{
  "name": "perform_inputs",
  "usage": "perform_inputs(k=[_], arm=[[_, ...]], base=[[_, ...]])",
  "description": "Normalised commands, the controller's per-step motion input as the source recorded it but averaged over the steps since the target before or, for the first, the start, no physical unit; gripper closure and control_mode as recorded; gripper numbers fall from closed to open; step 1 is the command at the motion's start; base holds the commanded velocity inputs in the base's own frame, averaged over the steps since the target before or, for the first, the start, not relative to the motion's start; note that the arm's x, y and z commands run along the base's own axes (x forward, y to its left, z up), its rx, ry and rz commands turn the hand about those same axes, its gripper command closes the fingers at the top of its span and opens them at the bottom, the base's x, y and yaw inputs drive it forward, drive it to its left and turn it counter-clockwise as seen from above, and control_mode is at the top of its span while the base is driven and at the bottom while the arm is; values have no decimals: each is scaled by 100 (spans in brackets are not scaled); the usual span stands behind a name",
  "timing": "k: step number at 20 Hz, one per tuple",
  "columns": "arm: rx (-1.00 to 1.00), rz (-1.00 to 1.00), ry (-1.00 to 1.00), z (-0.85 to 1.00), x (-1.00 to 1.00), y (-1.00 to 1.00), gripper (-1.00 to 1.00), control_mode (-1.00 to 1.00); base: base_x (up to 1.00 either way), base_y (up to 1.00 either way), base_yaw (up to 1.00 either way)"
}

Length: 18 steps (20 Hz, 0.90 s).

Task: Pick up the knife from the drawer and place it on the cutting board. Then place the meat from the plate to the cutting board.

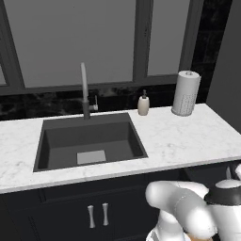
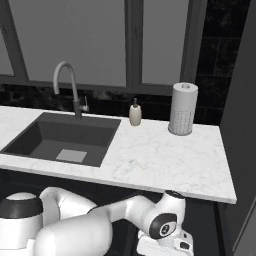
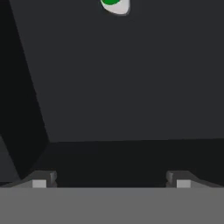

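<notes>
Knife [image 3: 115,6] shows as a small green and silver-grey end at the top edge of the hand view, cut off by the frame, lying on the dark floor of the drawer [image 3: 131,87]. It sits well apart from the gripper [image 3: 111,181], far ahead of the fingertips [image 3: 39,183] and roughly on the line midway between them, a touch toward the right one. So little of it is visible that its long axis and pointing direction cannot be told; the visible bit is rounded, green above and pale below. The two tips stand wide apart at the bottom of the hand view, jaws spread with nothing between them, over the drawer's dark inner surface; a darker wall rises at the left.

From the base cameras the arm reaches down below the white marble counter [image 2: 165,160], in front of the dark cabinets, the hand low at the frame bottom. On the counter are a dark sink [image 1: 89,141] with a faucet [image 1: 84,92], a soap bottle [image 1: 143,103] and a paper towel roll [image 1: 186,93].
</notes>
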Motion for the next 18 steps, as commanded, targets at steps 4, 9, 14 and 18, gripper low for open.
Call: perform_inputs(k=[4,9,14,18], arm=[[2,0,-37,63,86,0,-100,-100],[6,0,-32,38,88,0,-100,-100],[0,1,-3,-3,97,-3,-100,-100],[0,0,0,-12,61,0,-100,-100]], base=[[0,0,0],[0,0,0],[0,0,0],[0,0,0]])
